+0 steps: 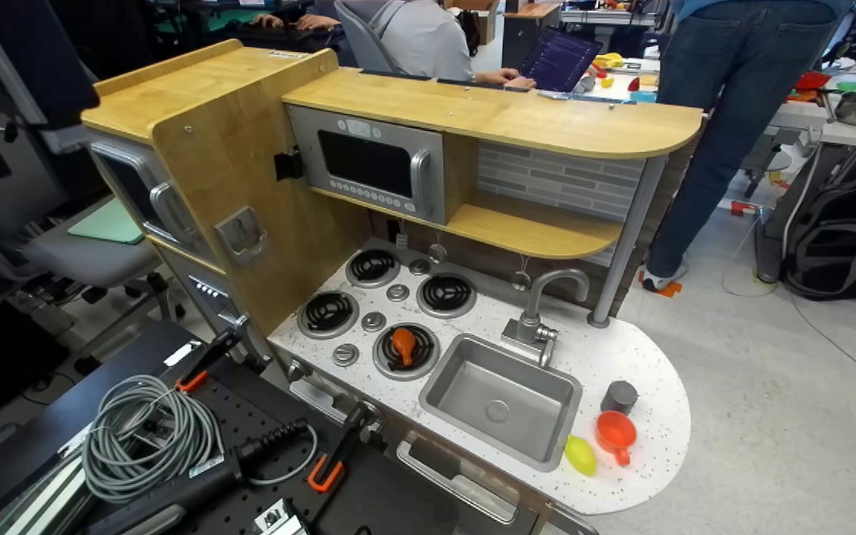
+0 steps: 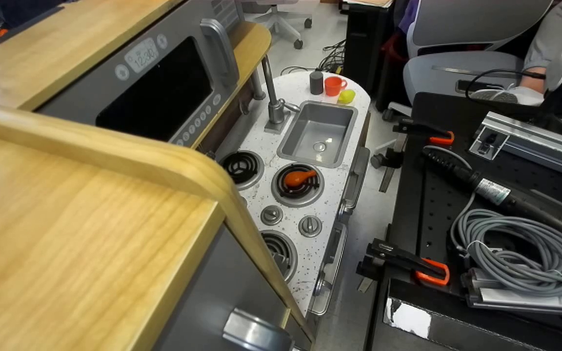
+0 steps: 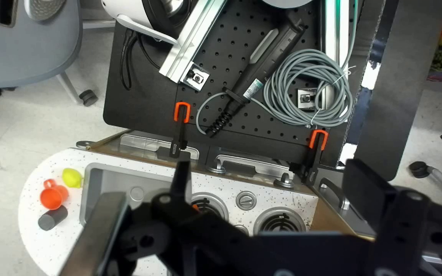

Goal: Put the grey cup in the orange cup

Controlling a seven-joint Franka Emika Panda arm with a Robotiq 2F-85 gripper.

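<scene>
The grey cup is a dark grey cylinder (image 1: 619,398) (image 2: 316,83) standing upright on the rounded end of the white counter beyond the sink; which end is open I cannot tell. It shows in the wrist view too (image 3: 52,218). The orange cup (image 1: 616,432) (image 2: 333,86) is a red-orange mug with a handle, standing open side up close beside the grey cup; it also shows in the wrist view (image 3: 51,198). My gripper (image 3: 269,166) is open and empty, high above the counter and away from both cups. It shows at the upper left edge of exterior view 1, but not in exterior view 2.
A yellow lemon-like piece (image 1: 581,455) lies by the orange cup. The sink (image 1: 498,409) with its faucet (image 1: 536,305) stands between the cups and the stove. An orange piece (image 1: 403,344) lies on a burner. The shelf (image 1: 532,223) overhangs the back. A black table (image 3: 140,96) holds cables.
</scene>
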